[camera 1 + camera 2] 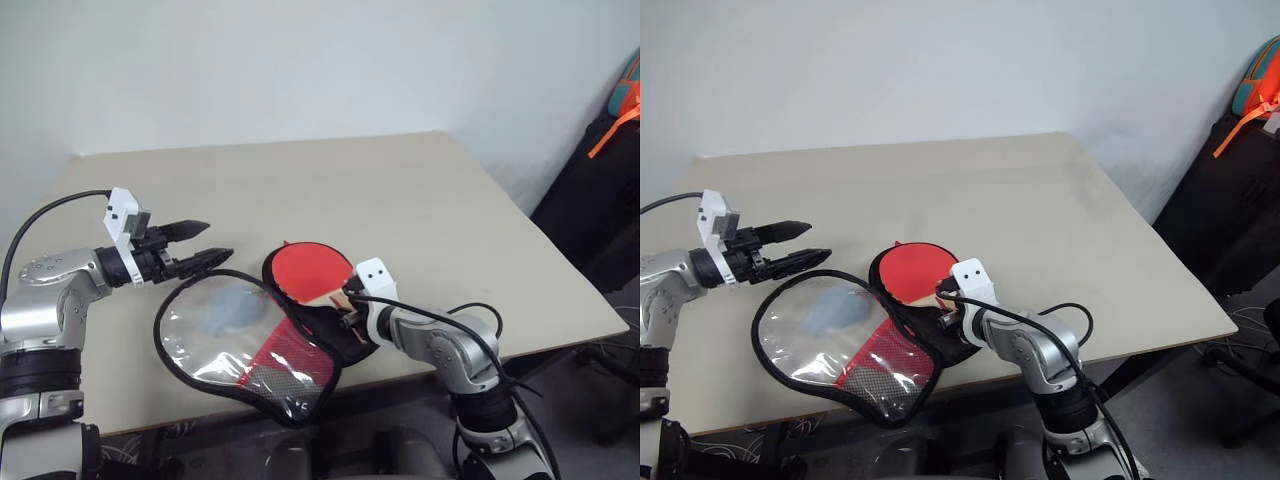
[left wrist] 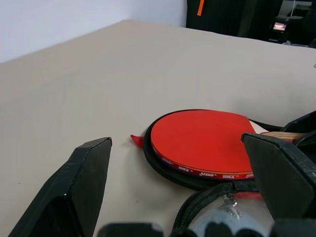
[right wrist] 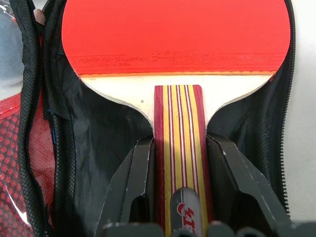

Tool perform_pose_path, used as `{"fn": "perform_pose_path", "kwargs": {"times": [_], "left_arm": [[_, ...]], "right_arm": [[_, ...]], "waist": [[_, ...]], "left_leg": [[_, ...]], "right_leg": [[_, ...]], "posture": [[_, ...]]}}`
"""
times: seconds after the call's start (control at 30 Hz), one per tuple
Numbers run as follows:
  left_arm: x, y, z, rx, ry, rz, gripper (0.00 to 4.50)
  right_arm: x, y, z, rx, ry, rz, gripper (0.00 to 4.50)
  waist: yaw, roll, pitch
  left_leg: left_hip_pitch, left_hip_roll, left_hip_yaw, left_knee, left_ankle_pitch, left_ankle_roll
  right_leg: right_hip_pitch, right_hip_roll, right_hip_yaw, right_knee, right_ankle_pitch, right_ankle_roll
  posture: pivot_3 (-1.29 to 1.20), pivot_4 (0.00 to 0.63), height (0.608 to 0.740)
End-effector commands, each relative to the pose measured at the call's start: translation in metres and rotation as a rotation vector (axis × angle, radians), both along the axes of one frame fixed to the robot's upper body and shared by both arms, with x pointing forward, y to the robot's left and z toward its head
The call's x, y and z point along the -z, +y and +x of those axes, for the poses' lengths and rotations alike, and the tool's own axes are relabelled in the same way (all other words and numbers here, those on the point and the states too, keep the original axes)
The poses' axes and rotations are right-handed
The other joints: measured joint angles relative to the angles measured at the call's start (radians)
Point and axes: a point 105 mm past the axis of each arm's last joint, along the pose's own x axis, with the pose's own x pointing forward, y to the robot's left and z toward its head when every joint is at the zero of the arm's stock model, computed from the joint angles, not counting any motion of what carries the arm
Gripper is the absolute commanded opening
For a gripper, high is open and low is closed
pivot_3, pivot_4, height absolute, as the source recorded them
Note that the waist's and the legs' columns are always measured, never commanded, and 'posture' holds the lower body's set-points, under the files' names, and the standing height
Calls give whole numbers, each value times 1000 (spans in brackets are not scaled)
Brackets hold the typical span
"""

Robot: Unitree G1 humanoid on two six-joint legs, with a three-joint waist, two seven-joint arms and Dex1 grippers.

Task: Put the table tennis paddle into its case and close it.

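Observation:
The table tennis paddle (image 1: 310, 268) lies red face up inside the black-lined half of the open case (image 3: 98, 148), near the table's front edge. Its striped wooden handle (image 3: 180, 123) sits between the two fingers of my right gripper (image 1: 346, 300), which press against both of its sides. The case's other half (image 1: 200, 350), clear plastic with black edging and a red mesh part (image 1: 290, 355), lies flat to the left with a blue-grey lump (image 1: 232, 310) under the plastic. My left gripper (image 1: 215, 241) hovers open well above the table near the far left edge of that flap, holding nothing.
The beige table (image 1: 350, 190) stretches wide behind the case. Its front edge runs close under the case and my right arm. A dark bag with orange straps (image 1: 620, 110) stands off the table at the far right.

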Motion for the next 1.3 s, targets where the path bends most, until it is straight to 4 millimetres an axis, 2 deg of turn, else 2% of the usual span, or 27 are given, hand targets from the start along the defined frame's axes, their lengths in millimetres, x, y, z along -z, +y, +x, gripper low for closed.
{"fn": "perform_pose_path", "kwargs": {"times": [0.03, 0.17, 0.23, 0.37, 0.53, 0.67, 0.8, 0.9, 0.97, 1.03, 1.1, 1.17, 1.27, 1.3], "left_arm": [[-20, 3, -1, -7, -72, 14, 4500], [-20, 3, 1, -13, -76, 7, 4500], [-19, 2, 2, -13, -78, 4, 4500], [-17, 1, 3, -16, -80, -2, 4500], [-16, 7, 1, -26, -76, -5, 4500], [-17, 23, -4, -65, -61, -5, 4500], [-8, 52, -16, -144, -8, -6, 4500], [-3, 78, -28, -227, 29, -15, 3906], [2, 93, -39, -270, 66, -30, 3190], [6, 99, -45, -287, 88, -41, 2604], [12, 101, -50, -303, 109, -41, 1820], [24, 96, -55, -302, 131, -38, 1147], [40, 71, -64, -249, 169, -47, 114], [44, 61, -68, -215, 191, -62, 114]], "right_arm": [[-11, 5, 8, 4, -29, 34, 2424], [-19, 7, 16, 22, -31, 66, 3904], [-21, 2, 19, 36, -37, 65, 4486], [-33, -15, 26, 67, -62, 80, 4486], [-65, -45, 25, 35, -135, 134, 4486], [-98, -80, 21, -18, -235, 153, 4486], [-113, -116, 22, -38, -312, 91, 4486], [-116, -140, 28, -13, -327, 43, 4500], [-116, -151, 31, -7, -336, 16, 4500], [-117, -154, 32, -15, -340, 8, 4500], [-118, -155, 33, -21, -344, 3, 4500], [-119, -154, 35, -34, -350, -2, 4500], [-122, -151, 37, -58, -358, -5, 4500], [-122, -150, 37, -64, -358, -7, 4500]], "waist": [[0, 0, 0], [1, 0, 0], [0, 0, 0], [1, 0, 0], [0, 0, 0], [1, 0, 0], [0, 1, 1], [1, 1, 1], [1, 1, 1], [1, 1, 1], [6, 1, 1], [7, 1, 1], [7, 3, 2], [6, 2, 2]], "left_leg": [[0, 0, 0, 0, 0, 0], [0, 0, 0, 0, 0, 0], [0, 0, 0, 0, 0, 0], [0, 0, 0, 0, 0, 0], [0, -1, 0, 0, 0, 0], [0, -1, 0, 0, 0, 0], [0, -1, 0, 0, 0, 1], [0, 0, -1, 0, -1, 2], [0, 0, -2, 0, -3, 5], [0, 0, -2, 0, -4, 6], [0, 0, -2, 0, -4, 6], [0, 0, -3, 1, -4, 7], [0, -1, -3, 1, -5, 9], [0, -1, -3, 1, -5, 9]], "right_leg": [[0, 0, 0, 0, 0, 0], [0, 0, 0, 0, 0, 0], [0, 0, 0, 0, 0, 0], [0, 0, 0, 0, 0, 0], [0, 0, 0, 0, 0, 0], [-1, 0, 0, 0, 0, 0], [-1, 0, 0, -1, -1, -1], [-1, 0, 0, -1, -1, -1], [-1, -1, 0, -1, -1, -2], [-1, -1, -1, -2, -1, -2], [-2, -2, -1, -2, -1, -2], [-1, -3, -2, -2, -1, -2], [-2, -5, -2, -2, -1, -2], [-2, -6, -2, -2, -1, -2]], "posture": [[0, 0, 715], [0, 0, 715], [0, 0, 715], [0, 0, 715], [0, 0, 715], [0, 0, 715], [0, 0, 715], [0, 0, 715], [0, 0, 715], [0, 0, 715], [0, 0, 715], [0, 0, 715], [0, 0, 715], [0, 0, 715]]}}
